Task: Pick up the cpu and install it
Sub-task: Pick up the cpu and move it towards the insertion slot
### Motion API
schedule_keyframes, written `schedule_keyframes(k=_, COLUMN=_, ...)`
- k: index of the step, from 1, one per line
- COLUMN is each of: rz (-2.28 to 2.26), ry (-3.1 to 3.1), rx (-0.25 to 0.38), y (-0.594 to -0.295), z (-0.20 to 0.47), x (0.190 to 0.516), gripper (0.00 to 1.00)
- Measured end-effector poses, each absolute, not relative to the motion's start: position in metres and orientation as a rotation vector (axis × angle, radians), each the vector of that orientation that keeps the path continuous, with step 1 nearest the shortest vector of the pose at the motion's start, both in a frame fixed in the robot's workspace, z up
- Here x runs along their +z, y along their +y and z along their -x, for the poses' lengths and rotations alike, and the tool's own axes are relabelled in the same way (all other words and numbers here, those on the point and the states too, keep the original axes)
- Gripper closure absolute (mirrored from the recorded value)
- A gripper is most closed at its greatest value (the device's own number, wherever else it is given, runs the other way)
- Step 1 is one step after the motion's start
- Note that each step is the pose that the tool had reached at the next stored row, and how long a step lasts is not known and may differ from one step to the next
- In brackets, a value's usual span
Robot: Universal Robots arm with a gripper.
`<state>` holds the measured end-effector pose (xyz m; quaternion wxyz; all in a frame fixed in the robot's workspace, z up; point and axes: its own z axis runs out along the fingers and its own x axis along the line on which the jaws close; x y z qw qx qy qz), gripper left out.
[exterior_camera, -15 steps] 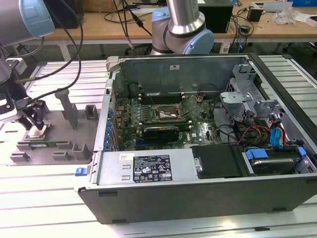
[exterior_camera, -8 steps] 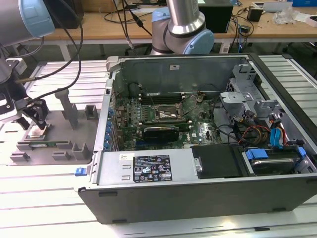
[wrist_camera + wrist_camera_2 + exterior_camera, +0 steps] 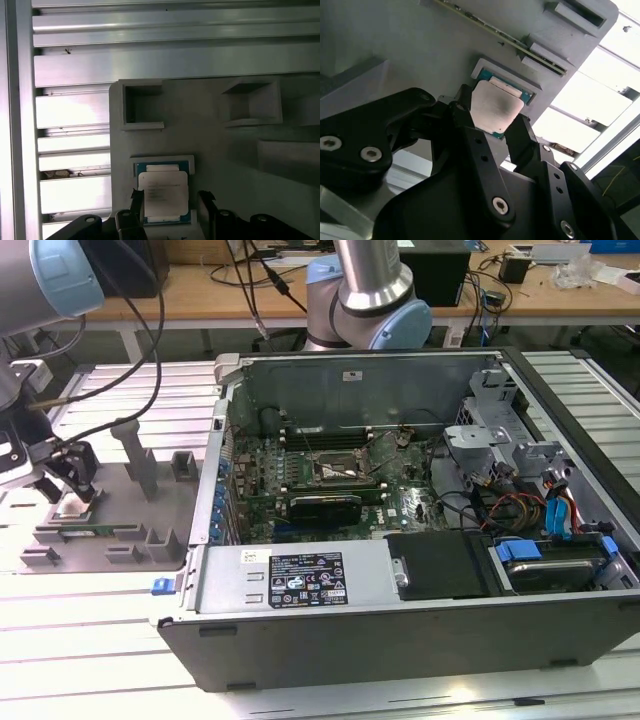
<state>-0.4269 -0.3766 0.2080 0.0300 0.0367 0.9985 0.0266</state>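
The cpu (image 3: 495, 105) is a small square chip with a silver top and a thin teal rim. It sits at its pale nest on the grey fixture plate (image 3: 150, 515), at the exterior view's left. My gripper (image 3: 68, 495) is down over it, and in both wrist views the black fingers (image 3: 465, 112) are open above two opposite edges of the cpu (image 3: 162, 192). In the exterior view the cpu (image 3: 75, 506) shows as a pale square under the fingers. The open computer case (image 3: 300, 580) lies to the exterior view's right, with its dark square socket (image 3: 335, 472) on the motherboard.
The fixture plate carries raised grey blocks (image 3: 135, 455) and open pockets (image 3: 142, 105) near the gripper. A long narrow memory stick (image 3: 520, 45) lies in a slot beside the nest. Ribbed metal table slats (image 3: 75, 110) border the plate. The case holds cables and a drive bay (image 3: 560, 510).
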Motion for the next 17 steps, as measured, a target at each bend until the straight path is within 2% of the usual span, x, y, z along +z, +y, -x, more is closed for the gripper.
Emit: schedule_keyframes(k=17, rz=-0.083, ry=3.080, rx=0.083, y=-0.373, z=0.429, x=0.197, gripper=0.45)
